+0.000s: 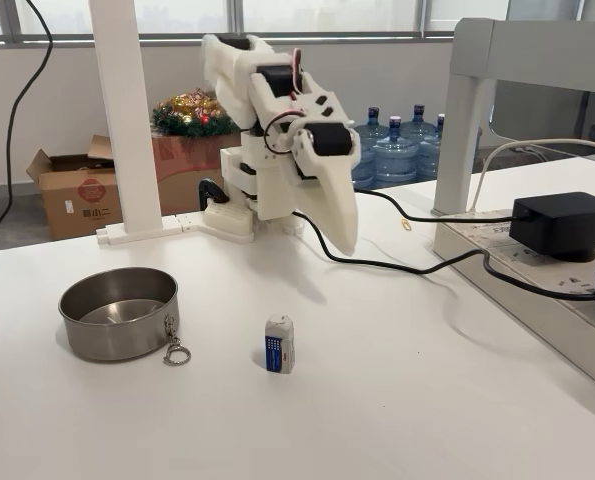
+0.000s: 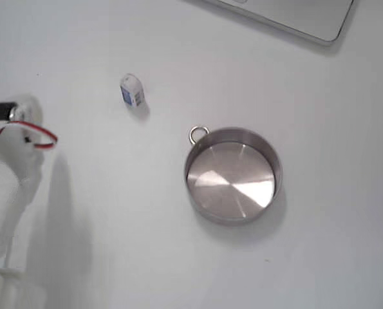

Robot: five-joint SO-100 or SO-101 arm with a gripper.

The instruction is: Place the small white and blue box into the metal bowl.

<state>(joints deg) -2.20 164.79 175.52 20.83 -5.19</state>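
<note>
Box [image 1: 279, 344] is standing upright on the tabletop [image 1: 397, 400], below and a bit in front of the claw [image 1: 343, 240], not touching it. Bowl [image 1: 119, 314] sits off to the claw's left in this fixed view. Claw looks pressed together, holding nothing.

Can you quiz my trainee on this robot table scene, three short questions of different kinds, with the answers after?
1. True or false: the small white and blue box already lies inside the metal bowl.
2. Multiple choice: the clip ring at the bowl's rim points A) toward the box, B) away from the box, C) straight up.
3. Fill in: the gripper hangs above the ____ and holds nothing.

Key: 1. False, the box stands on the table beside the bowl. 2. A. 3. Table.
</note>
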